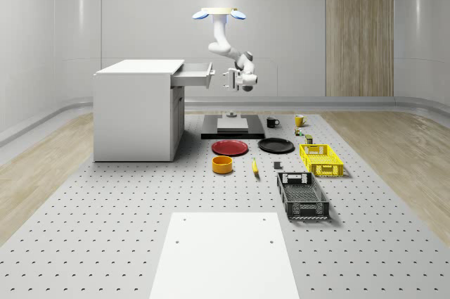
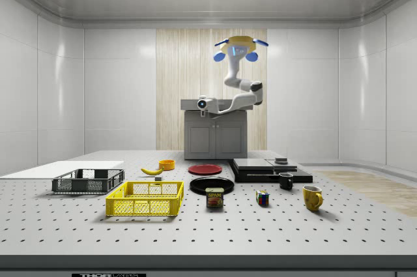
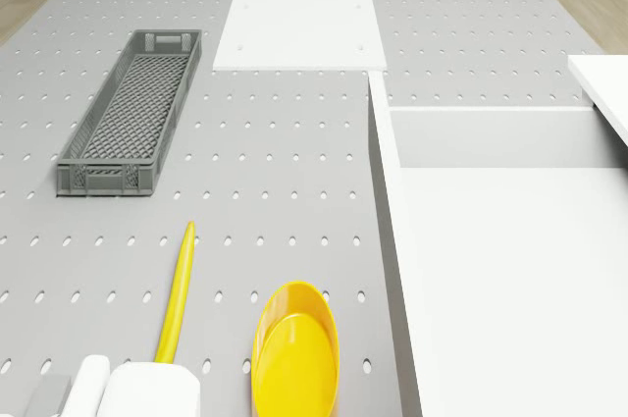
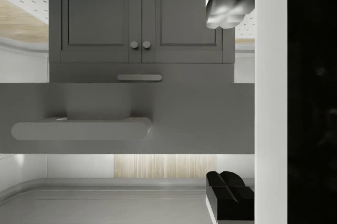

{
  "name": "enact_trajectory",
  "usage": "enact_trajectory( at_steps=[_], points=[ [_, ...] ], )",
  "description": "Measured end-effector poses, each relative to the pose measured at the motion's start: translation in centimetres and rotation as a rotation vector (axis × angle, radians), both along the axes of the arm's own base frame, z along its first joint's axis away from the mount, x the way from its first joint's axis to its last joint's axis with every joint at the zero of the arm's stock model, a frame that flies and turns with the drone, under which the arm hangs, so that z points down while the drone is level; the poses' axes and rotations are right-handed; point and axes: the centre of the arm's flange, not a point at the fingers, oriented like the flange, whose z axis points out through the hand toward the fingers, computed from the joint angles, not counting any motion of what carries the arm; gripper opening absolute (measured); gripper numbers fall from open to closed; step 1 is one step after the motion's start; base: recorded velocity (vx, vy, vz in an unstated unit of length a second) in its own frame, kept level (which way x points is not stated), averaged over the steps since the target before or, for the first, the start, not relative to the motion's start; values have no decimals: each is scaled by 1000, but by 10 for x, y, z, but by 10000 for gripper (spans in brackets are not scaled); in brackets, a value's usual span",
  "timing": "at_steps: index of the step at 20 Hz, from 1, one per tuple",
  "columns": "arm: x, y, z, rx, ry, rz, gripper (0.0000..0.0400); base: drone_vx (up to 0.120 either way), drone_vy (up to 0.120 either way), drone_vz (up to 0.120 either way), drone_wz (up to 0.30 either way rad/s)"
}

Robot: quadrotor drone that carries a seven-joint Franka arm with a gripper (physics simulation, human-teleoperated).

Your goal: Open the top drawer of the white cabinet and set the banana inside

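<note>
**Drawer out, banana still on the floor**

I hover high above the perforated floor, just off the open side of the white cabinet, resting on nothing. My arm hangs bent below me so that my pincer sits level with the top drawer, just beside its front and apart from it, pointing toward it. In the wrist view the drawer front with its long handle lies straight ahead, with nothing between my fingers; they stand spread and hold nothing. I judge this is where a pull on that handle would leave me.

The drawer stands well out of the cabinet, its bare white bottom open to the sky in the drone view, so I judge the opening step done.

The banana lies on the floor well below me, near the middle of the floor, just beside the orange bowl and between it and the dark grey basket. It lies flat and slim, lengthwise parallel to the drawer front, so I expect a grip across its narrow middle from above will suit.

Next, in my judgement, I must drop low beside the drawer without striking its jutting front. The red plate and the bowl crowd the banana's near side, leaving the basket side freer.
</note>
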Motion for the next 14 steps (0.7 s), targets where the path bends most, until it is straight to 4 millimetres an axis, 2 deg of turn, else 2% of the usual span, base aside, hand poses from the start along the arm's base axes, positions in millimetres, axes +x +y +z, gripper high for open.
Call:
enact_trajectory(
  at_steps=[6,7,8,11,14],
  points=[
    [0,0,0,0,0,0,400,120,0,0,0],
    [0,-5,-2,52,3,2,400,120,0,0,0],
    [1,-6,-16,208,5,6,400,120,0,0,0],
    [1,18,-60,682,-1,8,400,120,0,0,0],
    [0,46,-84,1030,-4,8,400,120,120,0,0]
  ],
)
